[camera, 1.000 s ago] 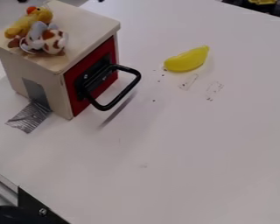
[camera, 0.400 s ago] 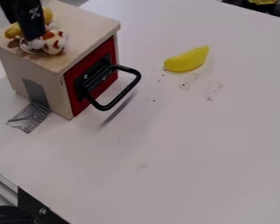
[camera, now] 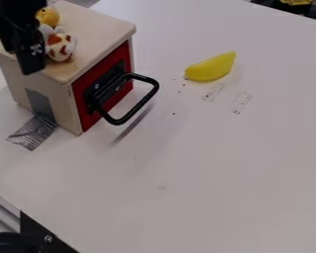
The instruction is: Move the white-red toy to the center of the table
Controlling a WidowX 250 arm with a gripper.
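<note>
The gripper (camera: 22,47) hangs at the upper left, over the left part of the wooden box's top, in front of part of the toys there. Just right of it, the white toy with red-brown patches (camera: 60,47) lies on the box top near its front edge. A yellow plush toy (camera: 48,17) is behind it, partly hidden by the gripper. The white table (camera: 207,163) extends to the right and below the box.
The wooden box (camera: 98,24) has a red door (camera: 126,59) with a black handle (camera: 147,101) sticking out over the table. A yellow banana (camera: 212,67) lies right of it. Silver tape (camera: 34,132) holds the box's left side. Black and metal hardware (camera: 38,232) occupies the lower left corner.
The gripper came into view at the upper left, over the toys, and has since shifted left and lower. The toys, box and banana look unmoved.
</note>
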